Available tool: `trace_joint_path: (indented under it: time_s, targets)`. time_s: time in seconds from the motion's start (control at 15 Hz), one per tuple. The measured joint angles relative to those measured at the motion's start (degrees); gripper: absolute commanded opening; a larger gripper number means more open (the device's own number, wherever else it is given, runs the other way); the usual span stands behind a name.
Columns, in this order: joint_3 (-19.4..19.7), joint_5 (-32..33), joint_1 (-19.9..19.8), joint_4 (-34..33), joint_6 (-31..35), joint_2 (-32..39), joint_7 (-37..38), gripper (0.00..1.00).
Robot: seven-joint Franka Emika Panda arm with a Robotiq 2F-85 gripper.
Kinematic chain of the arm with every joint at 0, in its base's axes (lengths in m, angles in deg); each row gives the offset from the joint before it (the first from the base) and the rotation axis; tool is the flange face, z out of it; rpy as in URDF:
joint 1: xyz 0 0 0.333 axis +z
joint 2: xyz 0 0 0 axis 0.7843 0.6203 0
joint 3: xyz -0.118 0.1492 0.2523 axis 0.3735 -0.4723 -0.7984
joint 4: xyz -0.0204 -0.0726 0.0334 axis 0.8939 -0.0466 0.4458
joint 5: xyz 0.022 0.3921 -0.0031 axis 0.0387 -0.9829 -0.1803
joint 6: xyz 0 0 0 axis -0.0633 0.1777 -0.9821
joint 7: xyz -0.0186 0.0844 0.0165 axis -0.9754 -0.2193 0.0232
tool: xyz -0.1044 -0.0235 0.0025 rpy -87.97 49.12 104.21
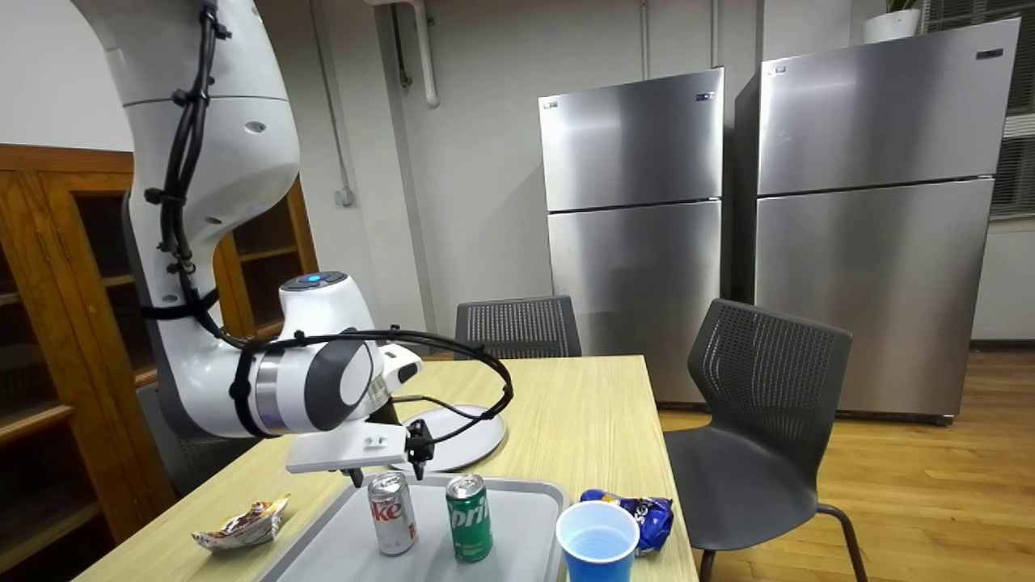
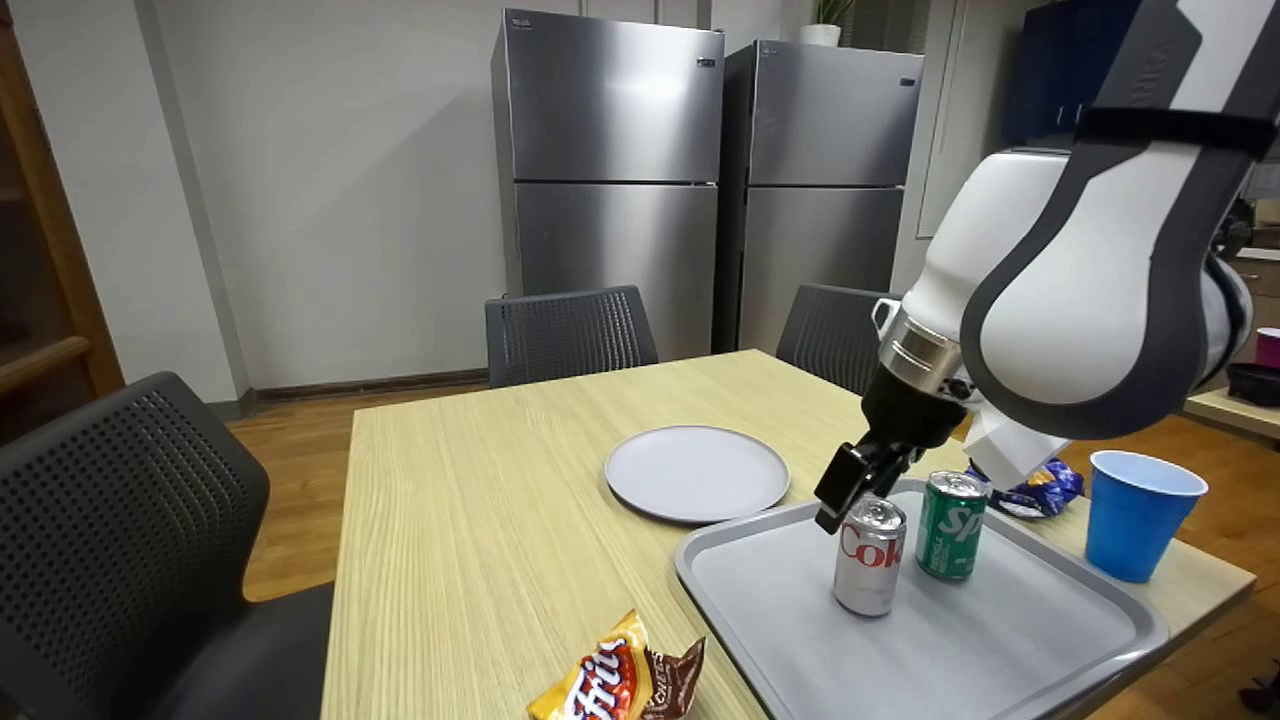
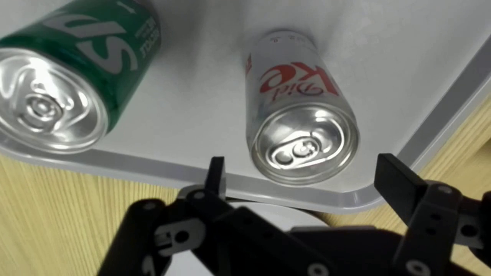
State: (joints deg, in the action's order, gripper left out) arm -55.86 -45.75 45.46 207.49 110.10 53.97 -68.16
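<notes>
Our hand [image 3: 302, 163] is wide open and has hold of nothing; its fingers [image 3: 401, 188] stand on both sides of the Diet Coke can [image 3: 293, 76], with a small gap to each. This can is upright on the tray [image 3: 191, 115], directly before the hand. We judge that good work here means moving along the can's own length, with equal gaps, so that no finger knocks the lid and tips it. To one side of the hand, outside the fingers, stands the Sprite can [image 3: 111, 53], so we would avoid a sideways swing. How low the fingertips reach beside the lid, we cannot tell exactly. In an exterior view one finger [image 2: 845, 485] seems to cover the lid's edge. In the wrist view the Sprite can is cut off, and our hand hides most of the plate [image 3: 264, 214].
</notes>
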Motion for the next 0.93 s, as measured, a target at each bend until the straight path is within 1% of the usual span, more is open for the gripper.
trace_joint_path:
  time_s: [0.27,0.47,0.73,0.93]
  targets:
    - [-3.8,3.5,-4.9,0.4,1.1,-2.3,0.0,1.0]
    - [-5.7,4.7,-7.7,0.8,1.1,-4.2,0.0,1.0]
    - [-5.6,4.2,-8.5,1.7,0.8,-7.3,0.6,1.0]
    - [-5.1,2.3,-8.5,2.5,-0.1,-10.4,1.6,1.0]
